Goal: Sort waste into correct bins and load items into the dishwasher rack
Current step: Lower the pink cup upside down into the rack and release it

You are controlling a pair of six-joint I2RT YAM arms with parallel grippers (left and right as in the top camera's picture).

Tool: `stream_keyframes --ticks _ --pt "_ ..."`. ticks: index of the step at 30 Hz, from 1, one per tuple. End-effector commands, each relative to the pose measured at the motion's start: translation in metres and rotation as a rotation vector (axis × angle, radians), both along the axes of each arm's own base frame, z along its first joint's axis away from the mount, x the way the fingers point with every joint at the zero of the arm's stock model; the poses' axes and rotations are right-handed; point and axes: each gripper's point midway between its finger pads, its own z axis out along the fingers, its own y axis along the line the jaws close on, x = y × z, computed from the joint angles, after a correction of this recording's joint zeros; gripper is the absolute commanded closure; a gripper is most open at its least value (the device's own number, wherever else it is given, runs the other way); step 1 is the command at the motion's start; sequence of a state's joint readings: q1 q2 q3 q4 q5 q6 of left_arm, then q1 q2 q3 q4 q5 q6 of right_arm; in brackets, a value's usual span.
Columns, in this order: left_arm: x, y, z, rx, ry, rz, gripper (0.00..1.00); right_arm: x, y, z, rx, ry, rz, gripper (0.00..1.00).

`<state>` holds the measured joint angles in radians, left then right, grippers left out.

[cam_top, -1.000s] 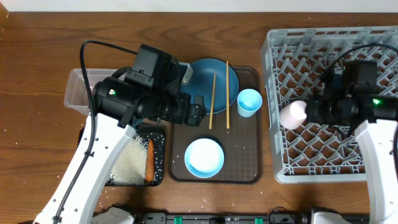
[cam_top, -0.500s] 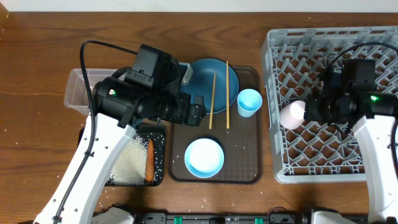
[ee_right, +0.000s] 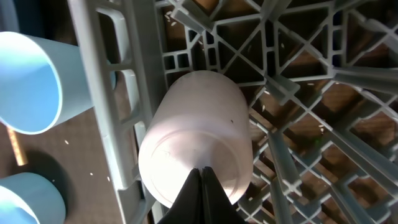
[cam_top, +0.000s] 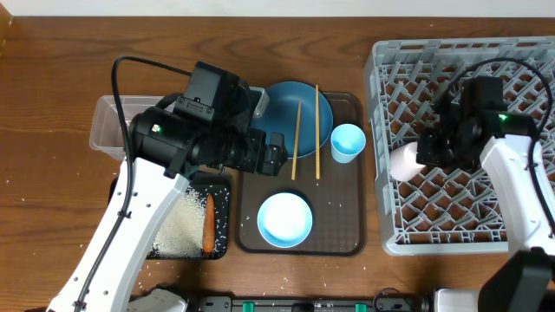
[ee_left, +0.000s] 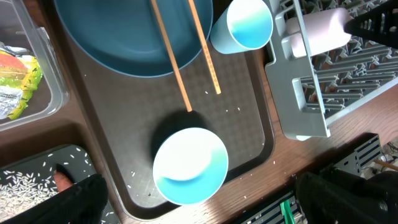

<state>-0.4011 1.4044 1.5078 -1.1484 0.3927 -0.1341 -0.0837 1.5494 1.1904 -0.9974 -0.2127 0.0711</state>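
Note:
The pale pink cup (cam_top: 402,162) lies on its side against the left wall of the grey dishwasher rack (cam_top: 387,227). My right gripper (cam_top: 427,152) is shut, its tips (ee_right: 202,177) over the cup's base (ee_right: 193,137), not around it. My left gripper (ee_left: 199,208) is open and empty above the light blue bowl (ee_left: 189,165), which shows in the overhead view (cam_top: 284,218). The dark blue plate (cam_top: 279,111) carries the wooden chopsticks (cam_top: 297,139), beside the light blue cup (cam_top: 348,143). The snack wrapper (ee_left: 17,78) lies in the clear tub (cam_top: 108,130). Rice (cam_top: 176,230) and the carrot (cam_top: 208,224) lie in the black tray (cam_top: 224,198). The white paper is out of view.
The plate, bowl and blue cup sit on a dark brown serving tray (cam_top: 342,212) between the bins and the rack. Loose rice grains are scattered on it and on the wooden table (cam_top: 52,104). My left arm covers part of the tub and the black tray.
My right arm has moved down and slightly to the left over the rack. The pink cup has shifted slightly left against the rack wall. The left arm has not moved.

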Motion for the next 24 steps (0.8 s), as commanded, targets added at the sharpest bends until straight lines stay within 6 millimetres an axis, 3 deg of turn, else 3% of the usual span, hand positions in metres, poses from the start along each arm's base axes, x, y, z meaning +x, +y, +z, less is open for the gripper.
stream_keyframes --ticks 1,8,15,19,24 --pt "0.000 0.001 0.000 0.001 0.000 0.004 0.01 -0.005 0.004 -0.023 0.001 0.082 0.014 0.99" --pt "0.000 0.001 0.000 0.001 0.000 0.004 0.01 -0.006 0.004 -0.046 0.005 0.152 0.014 0.99" --pt "0.000 0.001 0.000 0.001 0.000 0.004 0.01 -0.005 0.003 -0.045 0.005 0.149 0.014 0.99" --pt "0.000 0.001 0.000 0.001 0.000 0.004 0.01 -0.003 0.003 -0.033 0.004 0.130 0.014 0.99" --pt "0.000 0.001 0.000 0.001 0.000 0.004 0.01 0.004 0.003 -0.001 -0.001 0.051 0.014 0.99"
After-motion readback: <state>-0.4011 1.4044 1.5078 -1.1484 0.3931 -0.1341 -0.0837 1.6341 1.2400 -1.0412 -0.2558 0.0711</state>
